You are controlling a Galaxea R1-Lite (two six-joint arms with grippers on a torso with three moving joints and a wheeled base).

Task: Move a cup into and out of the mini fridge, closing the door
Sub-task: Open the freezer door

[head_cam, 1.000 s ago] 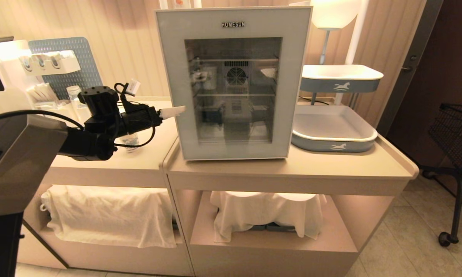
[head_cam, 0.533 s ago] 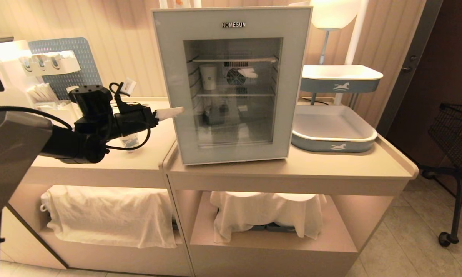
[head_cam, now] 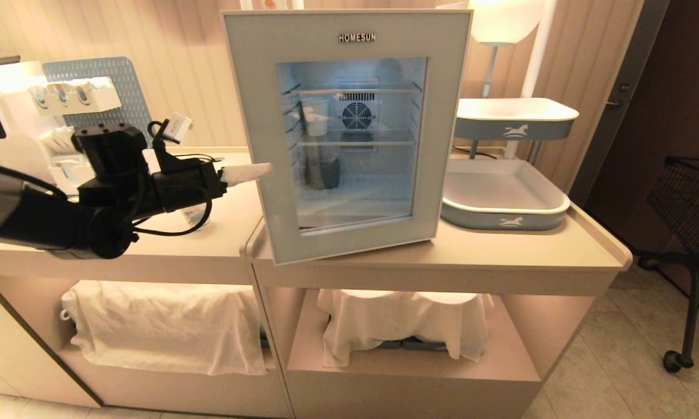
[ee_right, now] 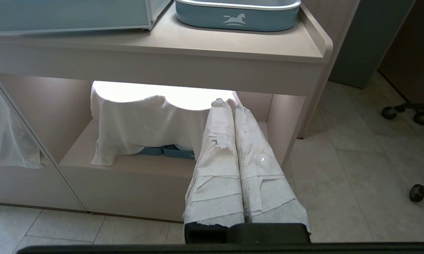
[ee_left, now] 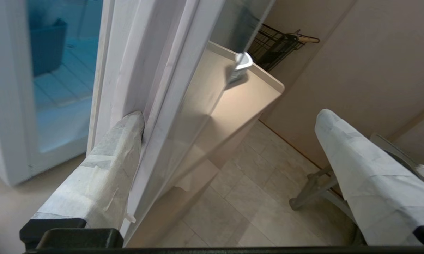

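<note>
Cup inside fridge, door being hooked open

Cup [head_cam: 316,116] standing on the lower wire shelf of the mini fridge [head_cam: 349,116], left of the round rear fan [head_cam: 356,115], seen through the glass of the door [head_cam: 250,116]. Interior lit blue. Door ajar, its left edge swung forward off the cabinet, hinge on the right.

Step in hand, as judged: opening the door to fetch the cup back out. Left gripper [head_cam: 250,171] at the door's free edge, jaws spread as wide as they go and holding nothing; 1 taped finger [ee_left: 125,132] tucked behind the door's edge against its inner face, the other finger [ee_left: 356,165] well out in front of the glass. A hooking pull, not a grasp.

Right gripper [ee_right: 233,106] parked low in front of the table [head_cam: 442,256], jaws pressed together, empty, pointing toward the draped lower shelf.

Next move, as judged: swing the door wider on its arc until the opening is clear, slip the finger free, then reach in level to the lower wire shelf. Needs care with the narrow space between the 2 wire shelves and with the light cup, likely to tip if nudged. After that, cup out to the table and door pushed shut.

Writing: "HOMESUN" [head_cam: 357,37] at the top of the door frame. White horse emblem [head_cam: 510,222] on the side of the grey tray, another on the tray above it; no lettering legible there.
</note>
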